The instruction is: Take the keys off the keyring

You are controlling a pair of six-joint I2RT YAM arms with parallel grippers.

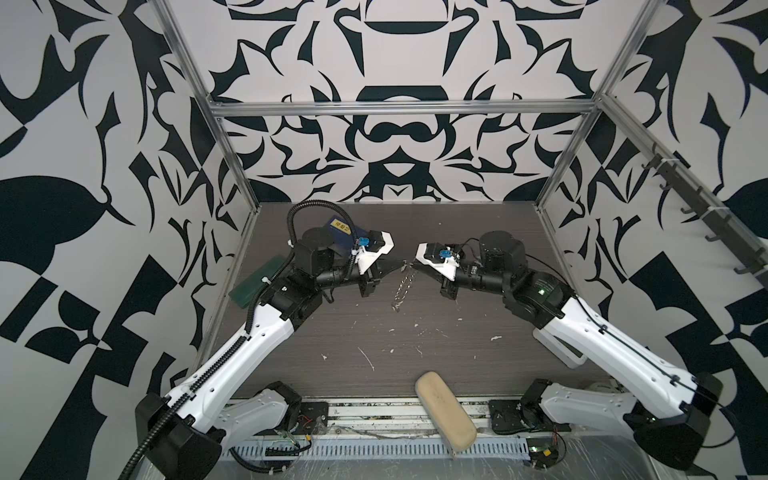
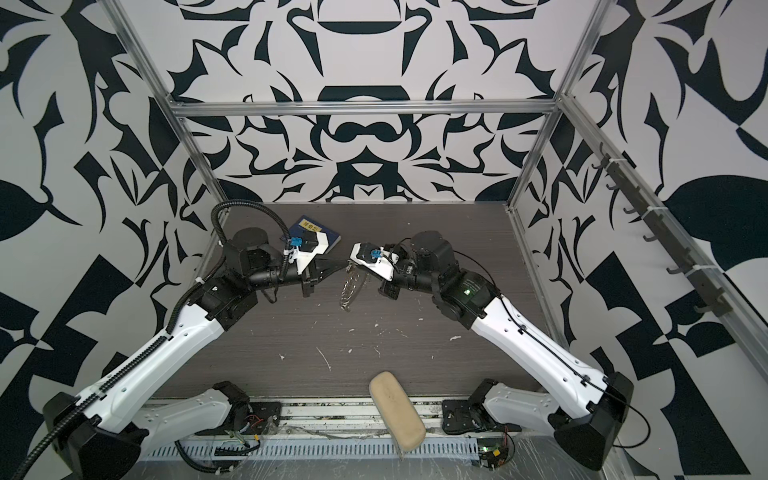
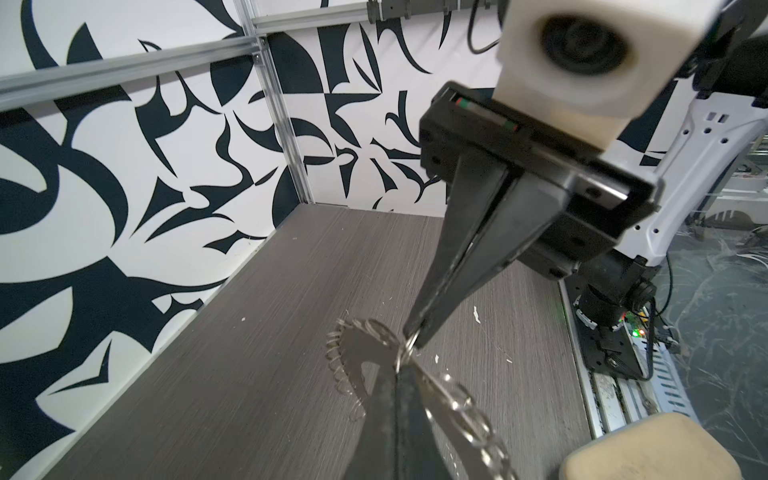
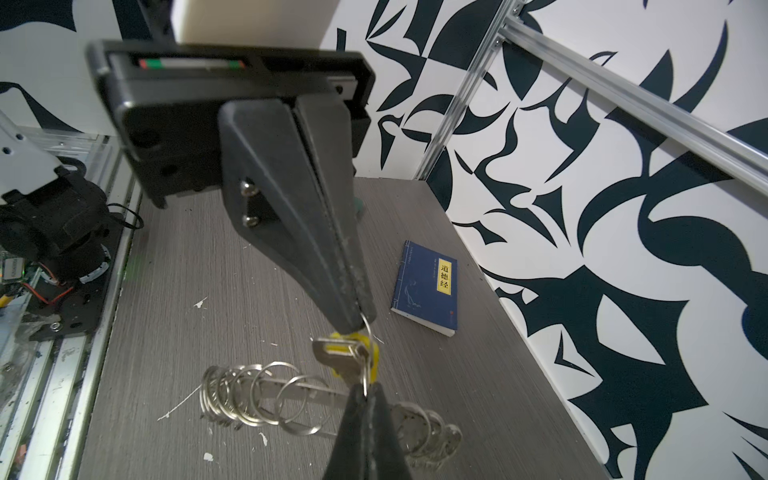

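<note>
The keyring [image 1: 400, 291], a flat grey disc fringed with wire rings, hangs edge-on above the table in both top views [image 2: 350, 289]. At its top are the keys [image 4: 374, 358]: a yellow tag, a silver key [image 4: 332, 351] and a small split ring [image 4: 365, 370]. My left gripper [image 1: 404, 262] and right gripper [image 1: 413, 264] meet tip to tip there. In the right wrist view the right gripper [image 4: 367, 387] is shut on the near end of the split ring. The left gripper [image 4: 358, 323] pinches its far end. The left wrist view shows the left gripper [image 3: 401, 366] shut, with the disc [image 3: 359, 353] behind it.
A blue book [image 4: 426, 286] lies at the back left of the table [image 1: 374, 345]. A beige pad [image 1: 445, 412] overhangs the front edge. A green flat piece [image 1: 257, 282] lies by the left wall, a white device [image 1: 559, 347] under the right arm. White scraps dot the table.
</note>
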